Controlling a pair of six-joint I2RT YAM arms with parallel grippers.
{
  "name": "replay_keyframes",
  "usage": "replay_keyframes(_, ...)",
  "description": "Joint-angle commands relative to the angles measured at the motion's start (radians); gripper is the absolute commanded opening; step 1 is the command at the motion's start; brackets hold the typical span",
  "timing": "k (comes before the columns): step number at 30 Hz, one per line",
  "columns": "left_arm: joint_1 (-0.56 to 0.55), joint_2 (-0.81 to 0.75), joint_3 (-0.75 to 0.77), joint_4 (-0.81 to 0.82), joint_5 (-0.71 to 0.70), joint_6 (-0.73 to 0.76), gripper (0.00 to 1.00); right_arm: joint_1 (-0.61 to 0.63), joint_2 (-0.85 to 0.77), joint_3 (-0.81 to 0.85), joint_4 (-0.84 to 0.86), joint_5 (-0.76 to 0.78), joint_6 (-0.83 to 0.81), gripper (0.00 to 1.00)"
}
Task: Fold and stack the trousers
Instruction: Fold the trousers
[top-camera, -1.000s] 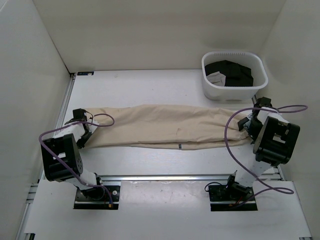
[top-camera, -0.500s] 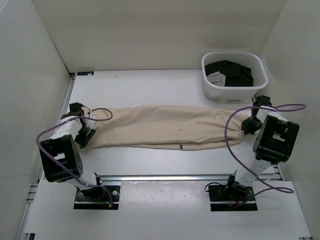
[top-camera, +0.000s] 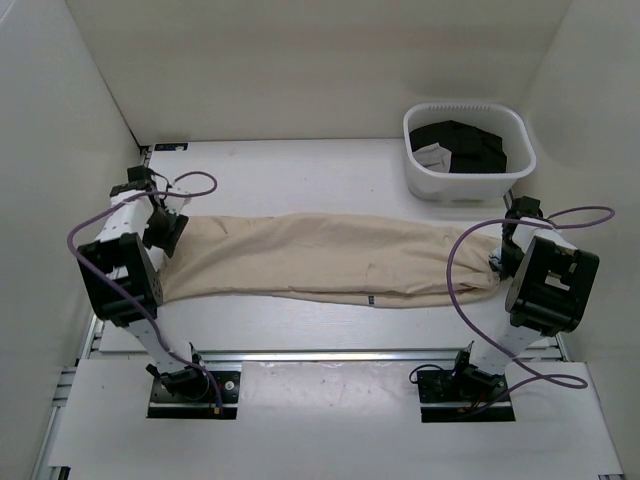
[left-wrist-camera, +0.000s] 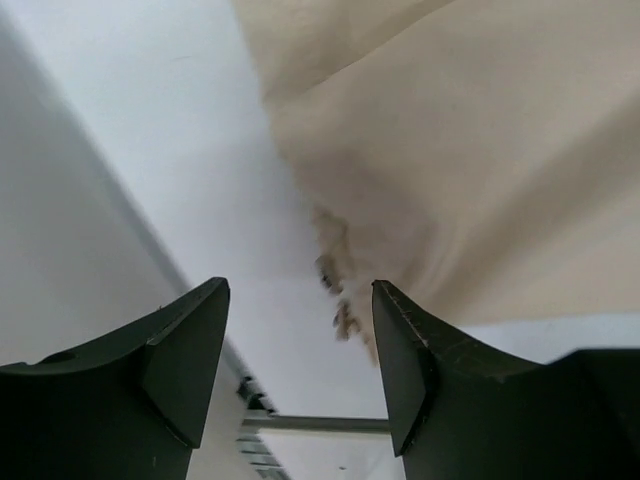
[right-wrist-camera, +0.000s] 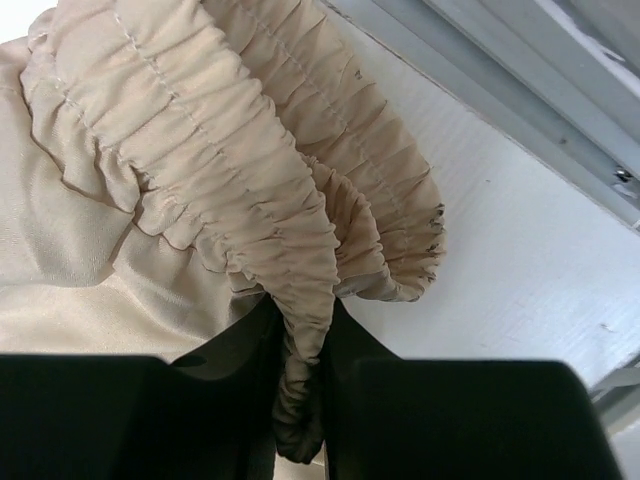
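The trousers (top-camera: 330, 262) lie flat on the table (top-camera: 300, 170) in one long band, starting just nearer me than the basket (top-camera: 420, 178) and running leftward, well away from it. The waistband (right-wrist-camera: 250, 200) is the end closest to the basket. My right gripper (right-wrist-camera: 300, 350) is pinched on that gathered elastic, with a fold of it squeezed between the fingers.

My left gripper (left-wrist-camera: 300, 295) is at the end farthest from the basket. Its jaws are spread with nothing between them, and the leg hem lies just beyond the fingertips.

I judge the step in hand to be securing that hem, so both ends are held for a fold. To do it well I would:
- come down squarely over the hem edge;
- take every layer, not only the top one;
- close fully before lifting;
- keep the right-hand pinch steady so the band stays taut and wrinkle-free.

Several things I cannot make out:
- From above, the right arm covers its own fingers, so only the wrist view shows that grip, and not how many layers it holds.
- The hem in the left wrist view is blurred, with dark flecks I cannot identify.
- I cannot tell whether the two legs lie exactly on one another.
- The small dark tag (top-camera: 373, 299) on the edge away from the basket is too small to read.
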Motion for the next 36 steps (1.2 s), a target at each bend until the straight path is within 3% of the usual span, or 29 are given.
replay_keyframes(1,0.005,0.058,0.047,-0.029,0.084,-0.069,0.71,-0.018,0.000,-0.029,-0.120,0.078,-0.057,0.00)
replay_keyframes(11,0.005,0.190,0.101,0.043,0.078,-0.101,0.74,-0.018,-0.019,-0.049,-0.129,0.101,-0.057,0.00)
replay_keyframes(15,0.005,0.201,0.113,0.043,0.139,-0.110,0.45,-0.018,-0.019,-0.059,-0.138,0.121,-0.068,0.00)
replay_keyframes(21,-0.005,0.270,0.123,0.043,0.114,-0.110,0.16,-0.018,-0.028,-0.059,-0.147,0.144,-0.068,0.00)
replay_keyframes(30,-0.005,0.250,0.201,0.054,0.114,-0.142,0.14,-0.018,-0.028,-0.059,-0.157,0.144,-0.068,0.00)
replay_keyframes(31,-0.005,0.263,0.213,0.054,0.114,-0.142,0.40,-0.018,-0.028,-0.059,-0.157,0.144,-0.068,0.00)
replay_keyframes(32,-0.005,0.275,0.213,0.054,0.102,-0.142,0.51,-0.018,-0.028,-0.059,-0.157,0.144,-0.077,0.00)
replay_keyframes(34,-0.005,0.275,0.213,0.054,0.102,-0.152,0.73,-0.018,-0.028,-0.059,-0.157,0.144,-0.086,0.00)
replay_keyframes(36,-0.005,0.284,0.213,0.054,0.124,-0.152,0.82,-0.018,-0.028,-0.068,-0.157,0.153,-0.087,0.00)
